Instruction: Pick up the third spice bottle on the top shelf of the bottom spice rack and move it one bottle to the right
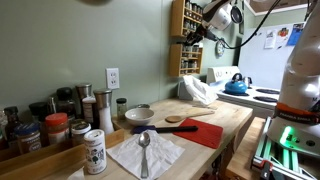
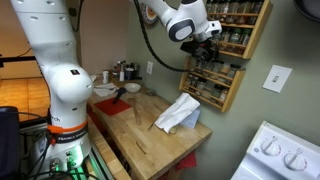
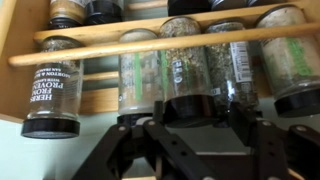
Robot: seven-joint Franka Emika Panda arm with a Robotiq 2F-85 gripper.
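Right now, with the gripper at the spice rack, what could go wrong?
1. The middle bottle sits close between neighbours; the gripper may knock them.
2. The wooden rail crosses the bottles' front; one pulled straight out could catch on it.
3. Only a narrow gap shows beside the left bottle in the wrist view, so placing may jam.

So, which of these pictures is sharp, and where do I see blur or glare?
Wrist view: the bottles are soft, the gripper dark and blurred; only the left label is readable. In an exterior view the rack is small and dim; the picture is brighter at right. In an exterior view the rack is evenly lit, yet fine detail is lost.
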